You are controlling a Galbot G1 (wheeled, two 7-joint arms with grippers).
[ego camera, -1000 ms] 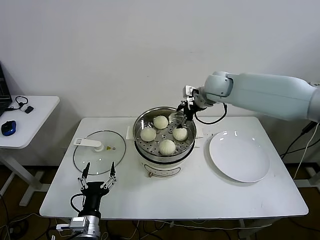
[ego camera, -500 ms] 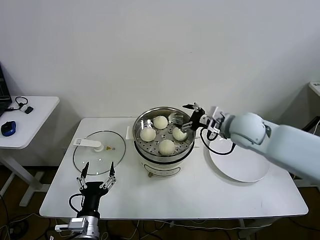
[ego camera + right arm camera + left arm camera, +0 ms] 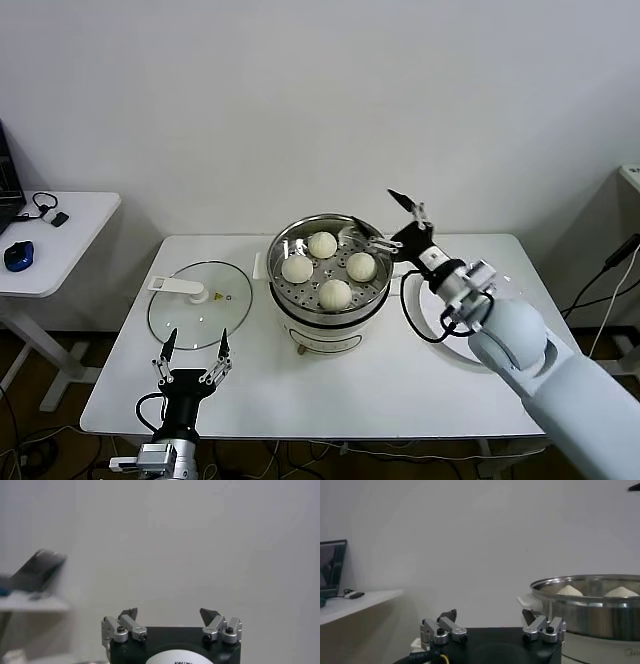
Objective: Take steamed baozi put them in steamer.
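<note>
The steel steamer (image 3: 283, 303) stands mid-table on its white base. Four cream-white baozi lie on its perforated tray: one at the back (image 3: 322, 244), one on the left (image 3: 297, 268), one on the right (image 3: 361, 266), one at the front (image 3: 335, 293). My right gripper (image 3: 373, 209) is open and empty, raised just right of the steamer's rim and pointing up toward the wall; in the right wrist view (image 3: 170, 614) nothing is between its fingers. My left gripper (image 3: 194, 342) is open and empty at the table's front left. The left wrist view (image 3: 492, 617) shows the steamer (image 3: 590, 607) and two baozi tops (image 3: 570, 590).
A glass lid (image 3: 200, 303) lies flat left of the steamer. A white plate (image 3: 432, 310) lies to the right, mostly hidden under my right arm. A side table (image 3: 60, 235) at far left holds a blue mouse (image 3: 17, 255). A white wall is behind.
My right gripper has pulled out of the steamer to the right and tilted upward. The arm now reaches from the front right. The left arm stays put.
</note>
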